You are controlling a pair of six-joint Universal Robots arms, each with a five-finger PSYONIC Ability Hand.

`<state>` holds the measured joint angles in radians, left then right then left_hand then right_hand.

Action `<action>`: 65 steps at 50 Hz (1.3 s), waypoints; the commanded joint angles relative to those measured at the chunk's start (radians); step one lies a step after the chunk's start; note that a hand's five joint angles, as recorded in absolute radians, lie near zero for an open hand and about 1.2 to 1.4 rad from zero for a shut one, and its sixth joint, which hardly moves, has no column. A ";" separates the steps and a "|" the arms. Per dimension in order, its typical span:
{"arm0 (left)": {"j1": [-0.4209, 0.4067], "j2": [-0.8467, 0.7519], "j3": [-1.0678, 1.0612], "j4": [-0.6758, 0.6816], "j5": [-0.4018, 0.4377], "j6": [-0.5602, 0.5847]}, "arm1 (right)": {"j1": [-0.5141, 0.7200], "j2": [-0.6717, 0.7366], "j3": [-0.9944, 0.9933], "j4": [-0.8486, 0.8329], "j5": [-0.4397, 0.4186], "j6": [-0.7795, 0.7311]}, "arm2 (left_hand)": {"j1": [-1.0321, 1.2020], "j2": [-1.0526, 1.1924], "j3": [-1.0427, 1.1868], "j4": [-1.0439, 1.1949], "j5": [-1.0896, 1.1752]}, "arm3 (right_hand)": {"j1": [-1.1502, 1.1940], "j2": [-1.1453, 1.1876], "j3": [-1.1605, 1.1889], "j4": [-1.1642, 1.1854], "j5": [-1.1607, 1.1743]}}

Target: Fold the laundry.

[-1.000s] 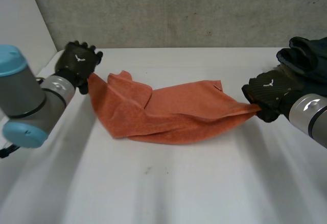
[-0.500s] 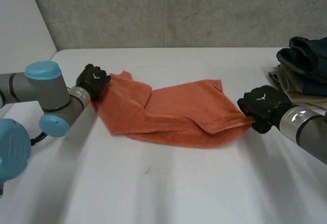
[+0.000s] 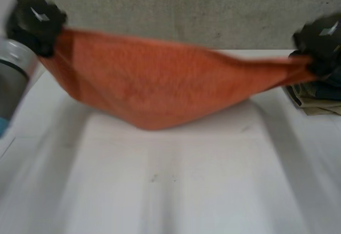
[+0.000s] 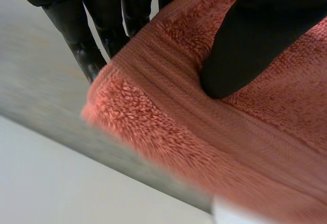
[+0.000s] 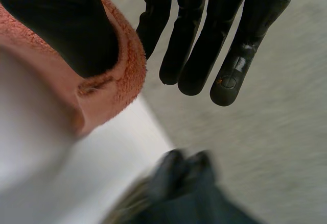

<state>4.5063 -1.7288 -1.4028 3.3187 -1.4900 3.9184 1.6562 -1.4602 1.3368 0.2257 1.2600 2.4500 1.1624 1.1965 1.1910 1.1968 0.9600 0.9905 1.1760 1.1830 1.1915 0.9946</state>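
Our left hand [image 3: 36,21] and right hand [image 3: 319,39], pinching the ends of the orange towel [image 3: 160,90], have just lifted it taut for folding.

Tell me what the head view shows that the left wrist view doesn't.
The head view adds the whole orange towel stretched in the air between the left robot hand and the right robot hand, above the white table, with a pile of dark clothes by the right one. The left wrist view adds the grip: the thumb pressing the towel's edge, the fingers behind it. Both share the towel and the left robot hand.
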 commanded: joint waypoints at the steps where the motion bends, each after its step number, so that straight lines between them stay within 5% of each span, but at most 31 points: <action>1: 0.039 0.265 0.030 -0.076 0.008 -0.096 | -0.021 -0.166 -0.168 0.046 0.001 0.037 | 0.234 0.200 0.205 0.199 0.262 | 0.406 0.220 0.213 0.205 0.227; 10: 0.050 0.259 0.048 -0.212 0.010 -0.102 | -0.065 -0.138 -0.249 0.132 -0.022 0.037 | 0.234 0.200 0.205 0.199 0.262 | 0.406 0.220 0.213 0.205 0.227; 18: 0.051 0.034 -0.015 -0.223 0.030 -0.133 | -0.043 0.104 -0.246 0.138 -0.014 0.029 | 0.234 0.200 0.205 0.199 0.262 | 0.406 0.220 0.213 0.205 0.227; 26: 0.037 -0.293 0.151 -0.157 0.016 -0.129 | 0.045 0.377 -0.326 0.054 0.062 0.035 | 0.234 0.200 0.205 0.199 0.262 | 0.406 0.220 0.213 0.205 0.227; 31: 0.014 -0.443 0.397 0.020 -0.016 -0.130 | 0.109 0.510 -0.453 -0.222 0.177 0.058 | 0.234 0.200 0.205 0.199 0.262 | 0.406 0.220 0.213 0.205 0.227; 39: -0.007 -0.492 0.681 0.401 -0.076 -0.152 | 0.134 0.520 -0.553 -0.762 0.220 0.190 | 0.234 0.200 0.205 0.199 0.262 | 0.406 0.220 0.213 0.205 0.227; 42: -0.018 -0.482 0.699 0.461 -0.093 -0.200 | 0.135 0.503 -0.590 -0.793 0.220 0.213 | 0.234 0.200 0.205 0.199 0.262 | 0.406 0.220 0.213 0.205 0.227; 47: -0.003 -0.410 0.628 0.446 -0.107 -0.320 | 0.134 0.503 -0.640 -0.727 0.222 0.230 | 0.234 0.200 0.205 0.199 0.262 | 0.406 0.220 0.213 0.205 0.227; 65: 0.013 -0.433 0.013 0.587 0.054 -0.320 | 0.126 0.575 -0.255 -0.542 0.121 0.216 | 0.234 0.200 0.205 0.199 0.262 | 0.406 0.220 0.213 0.205 0.227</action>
<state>4.5266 -2.1135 -1.1922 3.8325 -1.5205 3.5855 1.7855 -0.9498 0.9504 -0.3968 1.4136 2.6807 1.1624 1.2000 1.1949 1.2017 0.9600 0.9905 1.1760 1.1866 1.1917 0.9982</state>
